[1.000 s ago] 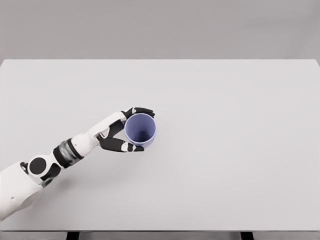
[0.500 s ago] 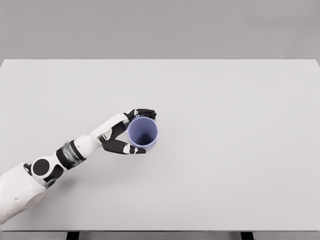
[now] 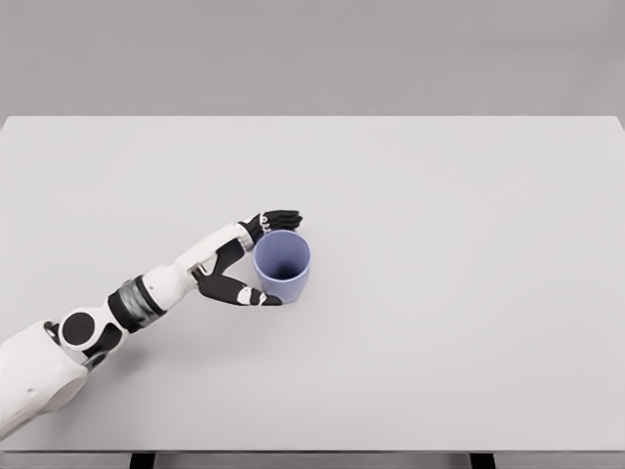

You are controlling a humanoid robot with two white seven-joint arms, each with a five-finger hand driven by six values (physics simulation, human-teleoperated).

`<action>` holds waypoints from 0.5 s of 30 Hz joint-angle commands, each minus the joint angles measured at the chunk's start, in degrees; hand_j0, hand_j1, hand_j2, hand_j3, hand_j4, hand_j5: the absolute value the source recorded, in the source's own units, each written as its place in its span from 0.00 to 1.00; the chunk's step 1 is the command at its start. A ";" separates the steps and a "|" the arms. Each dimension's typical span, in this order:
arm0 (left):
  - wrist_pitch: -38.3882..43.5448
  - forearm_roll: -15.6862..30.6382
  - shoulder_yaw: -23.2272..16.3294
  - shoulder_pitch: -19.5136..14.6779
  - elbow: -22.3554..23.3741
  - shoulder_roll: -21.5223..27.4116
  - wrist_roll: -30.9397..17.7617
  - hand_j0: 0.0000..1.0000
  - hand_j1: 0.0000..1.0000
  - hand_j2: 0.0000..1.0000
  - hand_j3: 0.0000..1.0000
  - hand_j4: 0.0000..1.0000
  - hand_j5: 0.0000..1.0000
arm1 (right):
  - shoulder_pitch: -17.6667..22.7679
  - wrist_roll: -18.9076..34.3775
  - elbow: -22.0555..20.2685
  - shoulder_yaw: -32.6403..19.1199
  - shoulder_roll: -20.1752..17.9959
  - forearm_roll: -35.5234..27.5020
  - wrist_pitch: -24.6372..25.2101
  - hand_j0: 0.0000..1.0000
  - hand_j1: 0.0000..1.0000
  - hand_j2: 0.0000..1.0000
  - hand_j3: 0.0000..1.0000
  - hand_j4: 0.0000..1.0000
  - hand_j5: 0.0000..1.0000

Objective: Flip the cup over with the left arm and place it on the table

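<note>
The blue cup [image 3: 284, 268] stands upright on the white table [image 3: 439, 244], mouth up, a little left of the middle. My left hand [image 3: 272, 258] brackets it from the left. The black fingers [image 3: 278, 218] lie stretched just behind the rim with a thin gap. The thumb [image 3: 254, 295] reaches to the cup's lower left side. The hand looks loosened around the cup rather than clamped on it. My left forearm [image 3: 166, 285] runs down to the lower left corner. No right arm shows.
The table's front edge runs along the bottom of the picture, with two dark legs [image 3: 143, 459] below it. A plain grey wall lies beyond the far edge.
The cup went from tilted toward me to upright and shifted slightly right and down onto the table. Fingers and thumb spread wider apart around it.
</note>
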 commanded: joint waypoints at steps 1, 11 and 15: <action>0.02 -0.19 0.25 0.00 0.03 0.25 0.04 1.00 1.00 1.00 1.00 1.00 1.00 | 0.00 -0.03 0.01 0.00 0.00 0.00 0.00 1.00 1.00 1.00 1.00 1.00 1.00; -0.16 -1.06 0.60 -0.18 -0.05 0.51 0.04 1.00 1.00 1.00 1.00 1.00 1.00 | 0.00 0.06 0.01 0.00 0.00 0.00 0.00 1.00 1.00 1.00 1.00 1.00 1.00; -0.16 -1.86 1.39 -0.18 0.03 0.69 0.04 1.00 1.00 1.00 1.00 1.00 1.00 | 0.00 0.06 0.01 0.00 0.00 0.00 0.00 1.00 1.00 1.00 1.00 1.00 1.00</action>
